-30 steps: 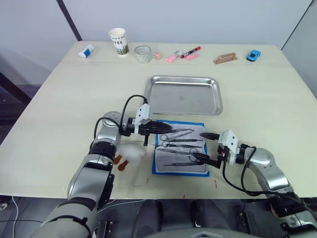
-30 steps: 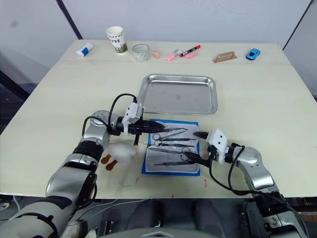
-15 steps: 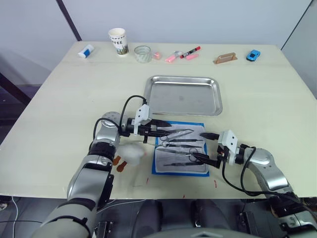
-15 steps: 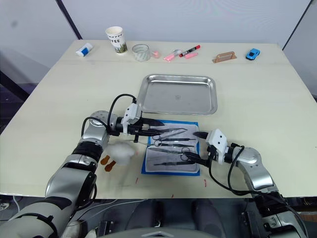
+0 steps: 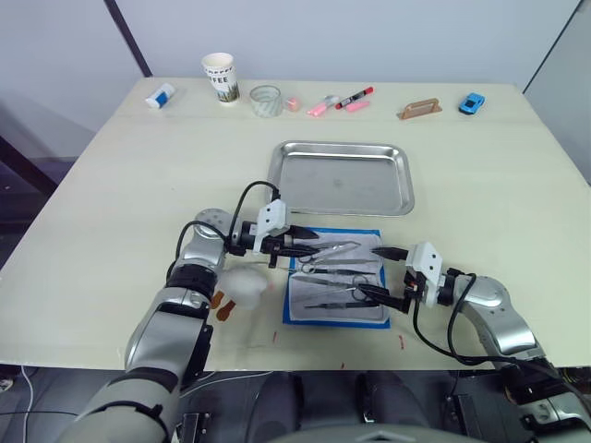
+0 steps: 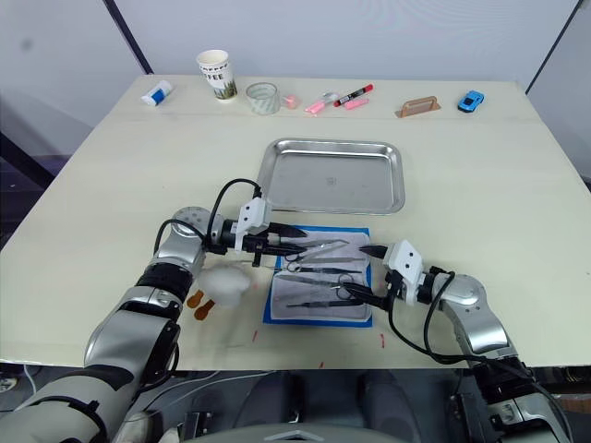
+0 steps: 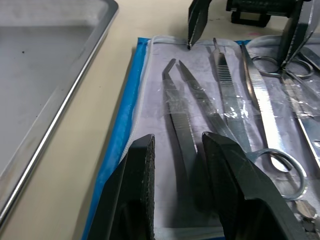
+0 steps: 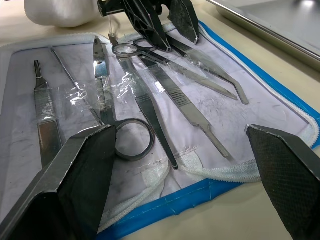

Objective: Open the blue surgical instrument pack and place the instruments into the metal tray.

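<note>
The blue surgical instrument pack (image 5: pixel 336 280) lies unfolded flat on the table, its pale lining up, just in front of the metal tray (image 5: pixel 343 180). Several silver instruments lie on the lining: scissors (image 8: pixel 125 131), forceps (image 7: pixel 227 95) and bent tweezers (image 7: pixel 176 107). My left gripper (image 5: pixel 310 248) is open and low over the pack's upper left, its fingers (image 7: pixel 139 190) on either side of the tweezers' handle end. At the pack's right edge my right gripper (image 5: pixel 373 271) is wide open and holds nothing. The tray has nothing in it.
Along the table's far edge stand a paper cup (image 5: pixel 220 76), a glass jar (image 5: pixel 266 100), marker pens (image 5: pixel 355 97), a wooden block (image 5: pixel 420 109), a blue toy car (image 5: pixel 473 101) and a white tube (image 5: pixel 160 94). A white plush toy (image 5: pixel 245 284) lies left of the pack.
My left gripper opened, moved a little right and dropped onto the pack, so its fingers now straddle the tweezers. The right gripper has stayed put.
</note>
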